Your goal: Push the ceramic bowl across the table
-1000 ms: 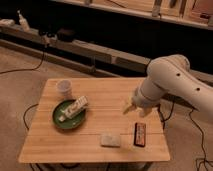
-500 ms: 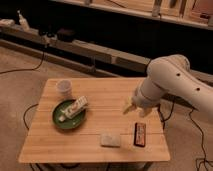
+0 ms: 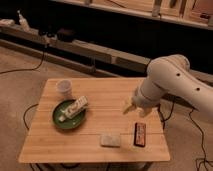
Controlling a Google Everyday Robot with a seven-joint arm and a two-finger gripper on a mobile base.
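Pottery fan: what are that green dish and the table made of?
The shallow round dark-green bowl looks like glazed ceramic: smooth, even colour. The small rectangular table is light wood, with plank seams. The gripper hangs over the table, right of the bowl.

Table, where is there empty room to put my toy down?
Bare wood lies between the bowl and the gripper, which hovers right of centre, and at the front left corner of the table beside the pale block. Crowded: cup by the bowl, dark bar by the block.
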